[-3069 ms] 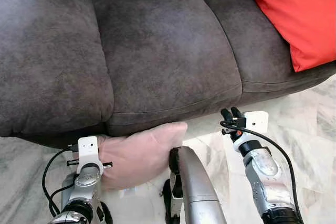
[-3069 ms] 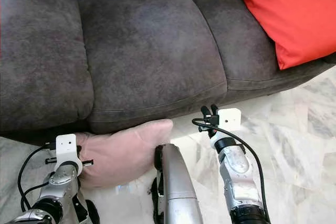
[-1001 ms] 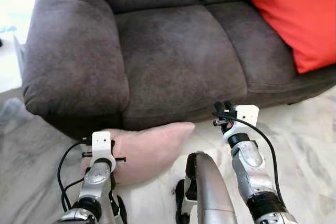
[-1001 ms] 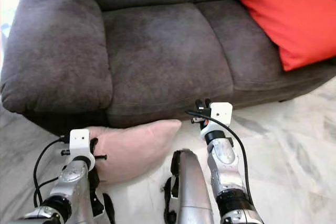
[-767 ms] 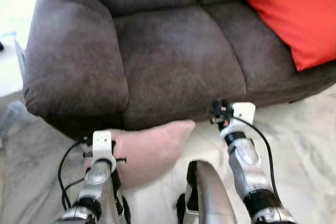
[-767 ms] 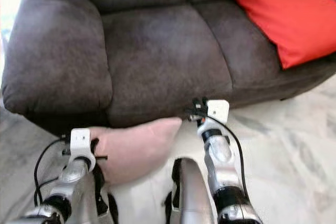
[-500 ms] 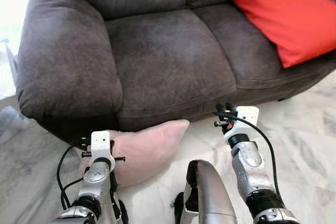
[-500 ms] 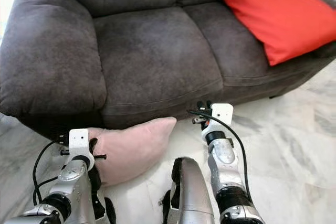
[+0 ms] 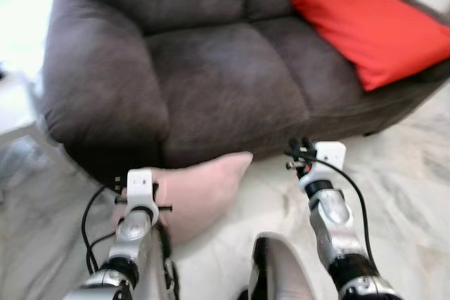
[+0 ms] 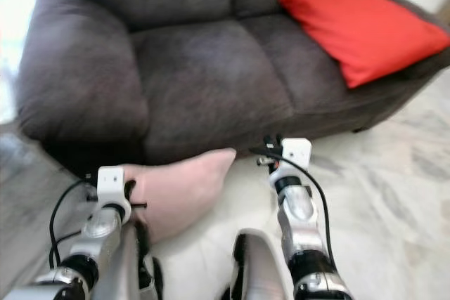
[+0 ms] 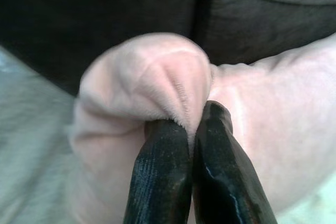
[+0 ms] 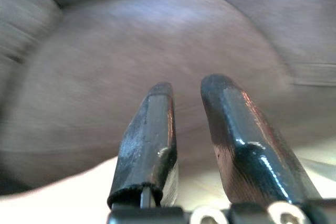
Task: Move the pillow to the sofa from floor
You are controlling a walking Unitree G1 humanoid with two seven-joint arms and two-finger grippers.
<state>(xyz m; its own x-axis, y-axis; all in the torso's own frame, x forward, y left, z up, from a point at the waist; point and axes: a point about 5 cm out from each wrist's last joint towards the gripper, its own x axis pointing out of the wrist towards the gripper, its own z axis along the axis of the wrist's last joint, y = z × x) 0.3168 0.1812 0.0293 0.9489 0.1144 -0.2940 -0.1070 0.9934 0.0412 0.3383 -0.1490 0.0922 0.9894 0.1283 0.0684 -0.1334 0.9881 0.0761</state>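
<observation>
Room: sofa on marble floor, frames slightly blurred.
Dark grey plush sofa (image 9: pixel 211 68); red cushion (image 9: pixel 365 26) on its right seat. Pale veined marble floor (image 9: pixel 415 166). Bright light at far left.

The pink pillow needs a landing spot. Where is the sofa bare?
The seat cushion between the armrest and the red pillow is bare. The red pillow crowds the right seat. Left gripper pinches the pink pillow.
</observation>
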